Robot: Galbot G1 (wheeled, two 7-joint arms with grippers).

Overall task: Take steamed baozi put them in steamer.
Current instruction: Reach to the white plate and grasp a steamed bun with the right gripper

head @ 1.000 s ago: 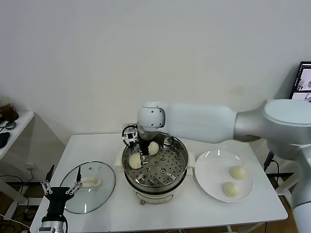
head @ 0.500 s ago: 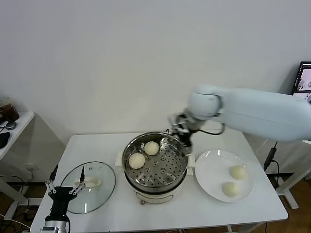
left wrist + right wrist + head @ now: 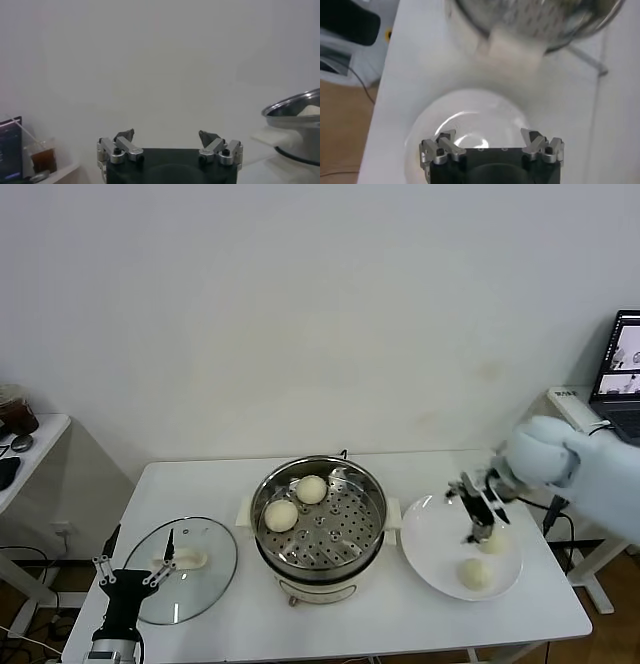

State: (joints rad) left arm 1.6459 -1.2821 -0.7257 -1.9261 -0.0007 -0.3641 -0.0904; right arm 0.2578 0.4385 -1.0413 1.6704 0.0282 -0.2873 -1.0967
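Your right gripper (image 3: 484, 506) hangs spread and empty just above the plate (image 3: 430, 536), where two steamed baozi (image 3: 475, 574) wait beside the steamer (image 3: 319, 519); they look soft and light, so pinch gently across the rounded sides.

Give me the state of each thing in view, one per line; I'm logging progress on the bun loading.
Steamer: uncovered, two baozi on its tray.
Glass lid: off, lying flat on the table left of the steamer.
Plate: holds two buns.
Right claw: open, empty, above the plate.
Left claw: open, empty, at the table's left front edge.
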